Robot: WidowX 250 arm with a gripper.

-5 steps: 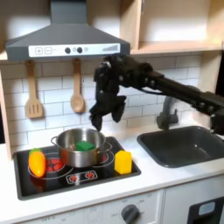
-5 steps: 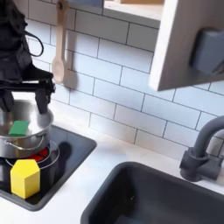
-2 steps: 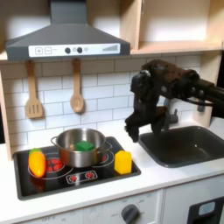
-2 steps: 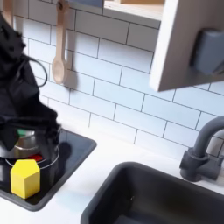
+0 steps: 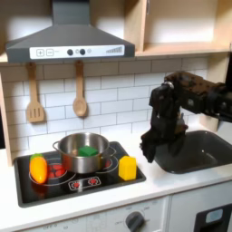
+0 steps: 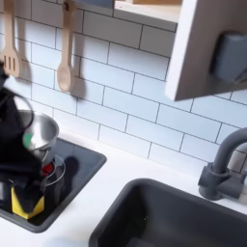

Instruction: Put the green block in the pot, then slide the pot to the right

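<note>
Hidden parts: your arm's dark bulk covers the lower left of the second exterior view, so the pot (image 6: 41, 133) shows only part of its silver bowl there, and the yellow block (image 6: 26, 203) peeks out only partly.
Blur: the gripper (image 5: 149, 149) is a dark smear in the first exterior view — you cannot tell whether its jaws are spread or pressed together, and nothing can be seen held in them.
Gripper position: it hangs at the sink's (image 5: 195, 152) near-left edge in the first exterior view, just right of the stovetop (image 5: 27, 188), well apart from the pot.
Green block (image 5: 86, 150): it lies inside the pot, its green top visible over the rim.
Pot: it stands on the stovetop's middle burner, upright.
Neighbours: an orange-yellow toy vegetable (image 5: 38, 168) lies at the first exterior view's left of the pot; the yellow block stands at the first exterior view's right of it, between pot and gripper.
Wall: two wooden utensils (image 5: 80, 101) hang on the tiles behind — clear of everything below.
Faucet (image 6: 224, 170): it rises at the second exterior view's right, beside the sink.
</note>
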